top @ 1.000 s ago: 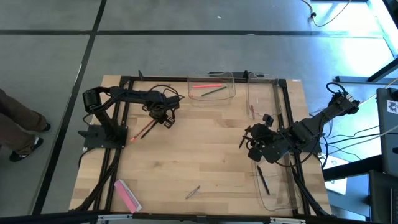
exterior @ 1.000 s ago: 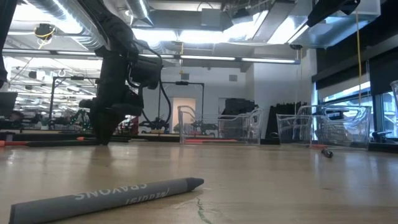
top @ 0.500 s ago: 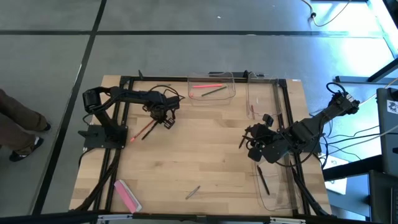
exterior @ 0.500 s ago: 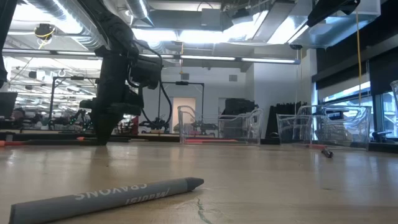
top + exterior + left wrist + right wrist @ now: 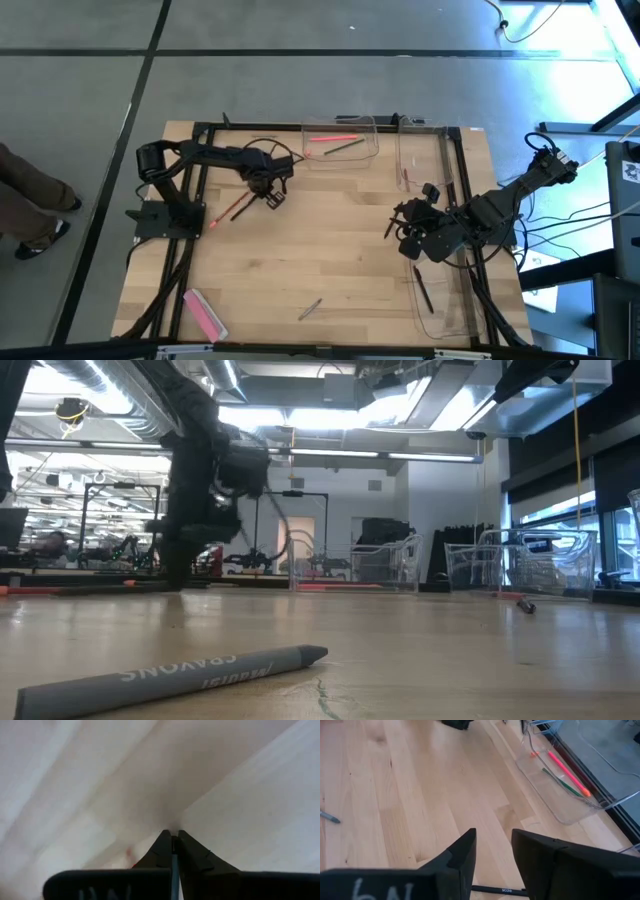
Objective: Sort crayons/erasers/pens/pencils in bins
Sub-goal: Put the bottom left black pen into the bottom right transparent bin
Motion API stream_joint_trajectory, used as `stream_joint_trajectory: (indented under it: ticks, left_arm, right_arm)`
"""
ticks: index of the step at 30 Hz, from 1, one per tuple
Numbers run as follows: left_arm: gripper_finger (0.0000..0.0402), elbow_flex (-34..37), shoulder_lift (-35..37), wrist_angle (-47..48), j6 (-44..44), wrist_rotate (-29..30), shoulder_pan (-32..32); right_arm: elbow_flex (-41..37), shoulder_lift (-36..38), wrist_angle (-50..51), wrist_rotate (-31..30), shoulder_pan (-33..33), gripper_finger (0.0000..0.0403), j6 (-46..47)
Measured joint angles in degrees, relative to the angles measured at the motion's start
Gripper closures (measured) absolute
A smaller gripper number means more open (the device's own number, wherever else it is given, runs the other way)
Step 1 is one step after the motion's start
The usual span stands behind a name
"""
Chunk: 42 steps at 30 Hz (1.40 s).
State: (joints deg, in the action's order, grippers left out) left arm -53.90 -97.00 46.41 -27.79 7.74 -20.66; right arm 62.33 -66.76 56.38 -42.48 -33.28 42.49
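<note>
A dark stick and a red stick lie side by side on the wooden table (image 5: 330, 250), slanting toward the left. My left gripper (image 5: 270, 194) is shut just above the table by the dark stick's far end; its wrist view shows the fingers closed (image 5: 173, 836) with a red spot (image 5: 129, 852) beside them. My right gripper (image 5: 404, 236) hangs open and empty at the right (image 5: 493, 855). A pink eraser (image 5: 204, 313) lies flat at the near left corner. A grey crayon (image 5: 310, 308) lies near the front edge. My left gripper is shut close to the dark stick's far end (image 5: 251, 197), pointing down at the table. The gripper's own body and the blur hide the spot, so I cannot tell whether it touches the stick.
A clear bin (image 5: 340, 140) at the far edge holds a pink and a green stick. Another bin (image 5: 425, 165) stands far right, and a third (image 5: 442, 300) near right holds a black pen (image 5: 424, 290). Black frame bars (image 5: 190, 250) line the sides. A person's legs (image 5: 30, 200) stand left.
My left gripper has gone a little toward the table's right edge, closing and staying low. The dark stick has moved a little the same way.
</note>
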Motion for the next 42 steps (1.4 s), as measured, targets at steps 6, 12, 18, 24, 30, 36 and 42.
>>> stream_joint_trajectory:
  ticks: [6,12,18,24,30,36,42]
  left_arm:
    - [0.0401,-5.34,0.15,-1.07,2.87,0.29,2.72]
    - [0.0401,-13.29,0.19,-1.31,6.52,1.46,6.23]
    - [0.0401,-22.81,0.23,-1.34,11.52,5.25,9.98]
    - [0.0401,-30.71,0.32,-1.51,15.98,7.02,13.44]
    - [0.0402,-35.36,0.34,-3.05,19.76,8.27,17.48]
    - [0.0402,-36.27,0.36,-8.66,23.15,8.25,20.81]
    - [0.0401,-36.27,0.36,-10.29,23.49,8.7,22.44]
  right_arm:
    - [0.0,0.0,0.0,-0.01,0.0,0.0275,-0.87]
    - [0.0,0.0,0.0,0.0,0.0,0.0275,-0.94]
    - [0.0,0.0,0.0,0.0,0.0,0.0275,-0.95]
    - [0.0,0.0,-0.02,0.02,0.22,0.0275,-0.9]
    - [0.0,0.0,-0.73,0.45,0.34,0.0275,-1.06]
    - [0.0,0.0,-3.8,3.59,2.48,0.0275,-3.92]
    - [0.0,-0.21,-8.71,8.91,6.23,0.0275,-9.64]
